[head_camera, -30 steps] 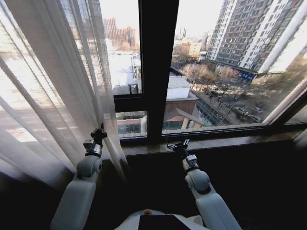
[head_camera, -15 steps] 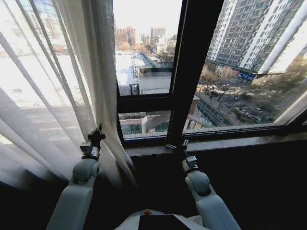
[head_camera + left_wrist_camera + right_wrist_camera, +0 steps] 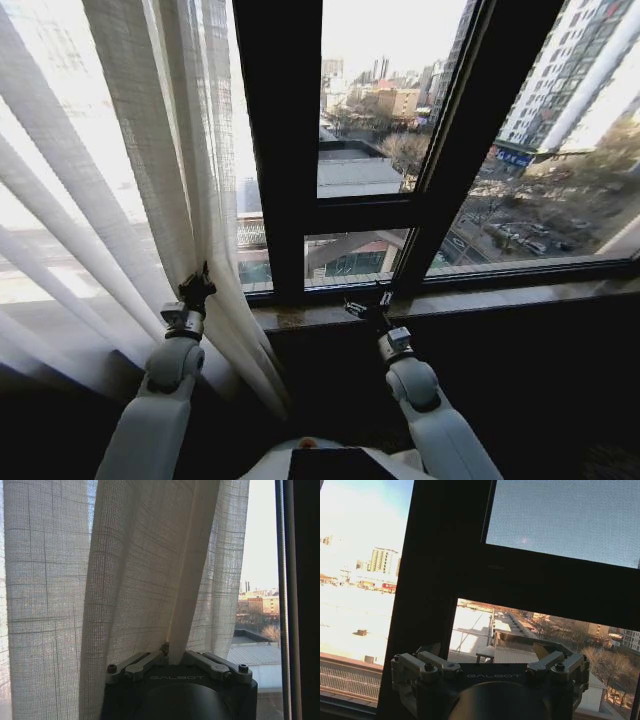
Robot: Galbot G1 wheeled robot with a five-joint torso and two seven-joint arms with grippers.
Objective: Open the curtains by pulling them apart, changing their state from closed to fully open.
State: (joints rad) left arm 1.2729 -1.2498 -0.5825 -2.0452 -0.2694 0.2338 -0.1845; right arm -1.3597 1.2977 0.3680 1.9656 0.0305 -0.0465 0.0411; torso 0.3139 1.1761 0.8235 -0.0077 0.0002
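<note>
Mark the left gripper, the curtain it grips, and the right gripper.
left gripper (image 3: 201, 283): head view, at its fingertips.
curtain (image 3: 140, 580): left wrist view, on a pleated fold above the gripper.
right gripper (image 3: 366, 304): head view, between its fingertips.

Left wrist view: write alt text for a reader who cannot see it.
The left gripper is shut on a fold of the sheer white pleated curtain, which hangs across most of the view. Beside the curtain, a black window frame bar and distant city buildings show.
</note>
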